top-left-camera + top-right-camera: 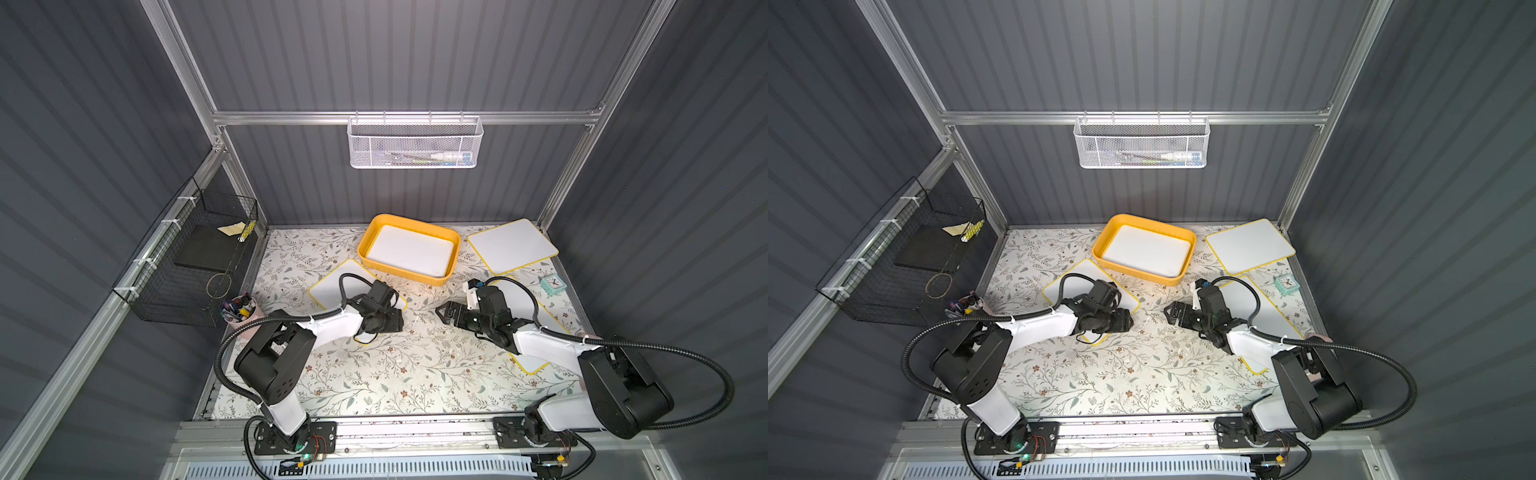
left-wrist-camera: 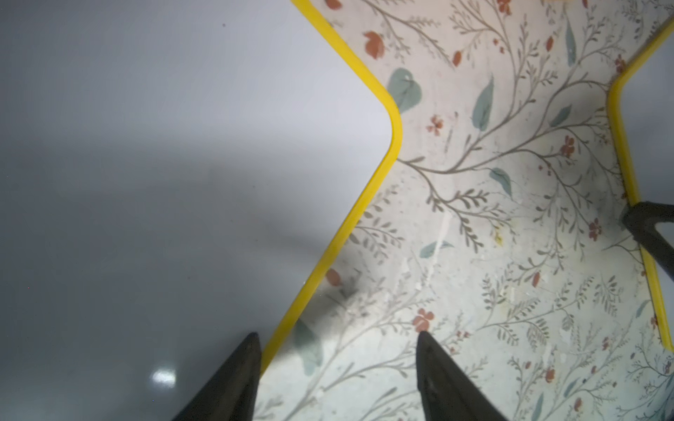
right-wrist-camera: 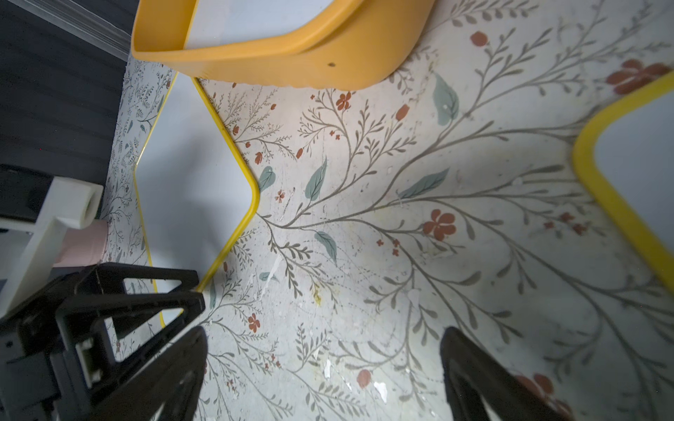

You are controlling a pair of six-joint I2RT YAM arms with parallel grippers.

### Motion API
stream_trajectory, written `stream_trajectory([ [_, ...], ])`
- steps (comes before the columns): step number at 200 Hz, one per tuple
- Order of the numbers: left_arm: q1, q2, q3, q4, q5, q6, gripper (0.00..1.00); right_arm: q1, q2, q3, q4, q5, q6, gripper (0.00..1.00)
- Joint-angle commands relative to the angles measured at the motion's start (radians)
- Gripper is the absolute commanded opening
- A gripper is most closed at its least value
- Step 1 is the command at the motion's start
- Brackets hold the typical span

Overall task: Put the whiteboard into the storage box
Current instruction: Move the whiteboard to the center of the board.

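A white rectangular whiteboard with a yellow edge lies flat on the floral bench, near-left of the shallow yellow-orange plastic storage box. That box holds another board. The left gripper straddles the whiteboard's near-right edge, jaws apart and empty. The right gripper hangs wide open over bare bench at the centre.

Floral tabletop, in a top view: storage box ctr-back; whiteboard ctr-left, another upper right, 3rd mid-right; teal clock far right; pen cup left edge.
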Motion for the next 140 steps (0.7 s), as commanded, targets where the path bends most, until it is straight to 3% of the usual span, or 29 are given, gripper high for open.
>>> stream_trajectory([
  [1,-0.133,0.082,0.031,-0.075,-0.071,-0.124,0.68,-0.003,0.015,0.031,-0.005,-0.004,-0.001,0.99],
  [29,-0.293,0.213,0.204,-0.084,-0.138,-0.144,0.68,-0.003,0.02,0.034,-0.008,-0.007,0.001,0.99],
  [54,-0.374,0.299,0.358,-0.176,-0.208,-0.115,0.69,-0.005,0.035,0.041,-0.024,0.011,-0.004,0.99],
  [108,-0.368,0.145,0.312,-0.229,-0.396,-0.058,0.72,-0.015,0.053,0.052,-0.032,0.006,0.002,0.99],
  [140,-0.303,0.056,0.259,-0.253,-0.385,-0.063,0.73,-0.023,0.049,0.048,-0.026,0.002,0.003,0.99],
])
